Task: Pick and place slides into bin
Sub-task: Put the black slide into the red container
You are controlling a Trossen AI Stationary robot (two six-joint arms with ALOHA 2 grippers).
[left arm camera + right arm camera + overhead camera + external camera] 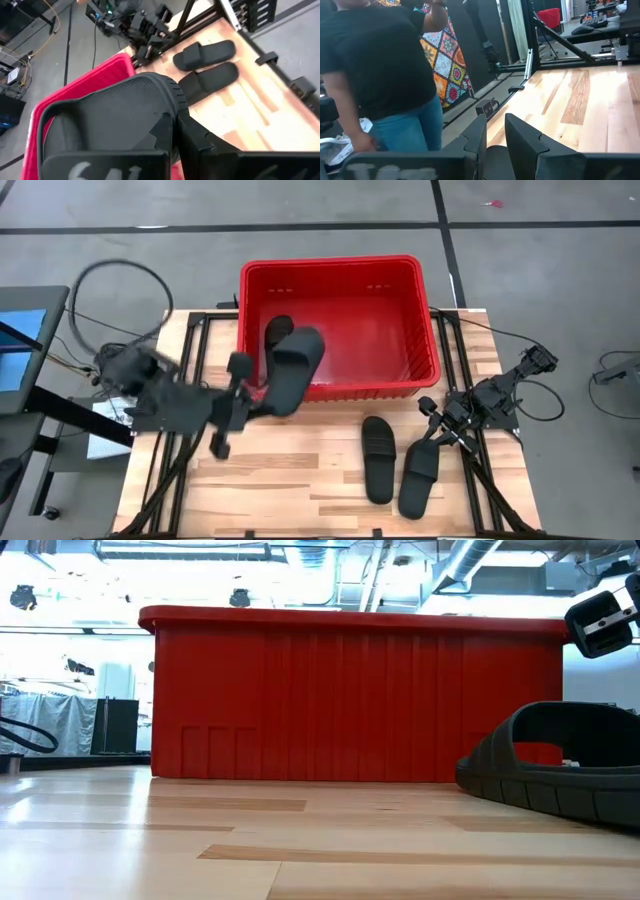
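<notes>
The red bin stands at the table's far middle, with one black slide lying on its floor at the left. My left gripper is shut on a second slide and holds it above the bin's near left rim. Two more slides lie side by side on the table in front of the bin's right half. My right gripper is above the far end of the right-hand one, its fingers close together but holding nothing. My left gripper pinches the slide's side edge between its two fingers, near the slide's near end. The fingers come slanting down from the table's left. The slide is lifted clear and slants up over the bin's near wall. My right gripper is above the far end of the right-hand slide, coming at it slanting from the table's right and far side. The fingers do not touch the slide. The slide lies on the table.
The bin's red wall fills the low view, with a slide flat on the wood at the right. Black frame rails run along both table sides. A person stands beyond the table's edge in the right wrist view.
</notes>
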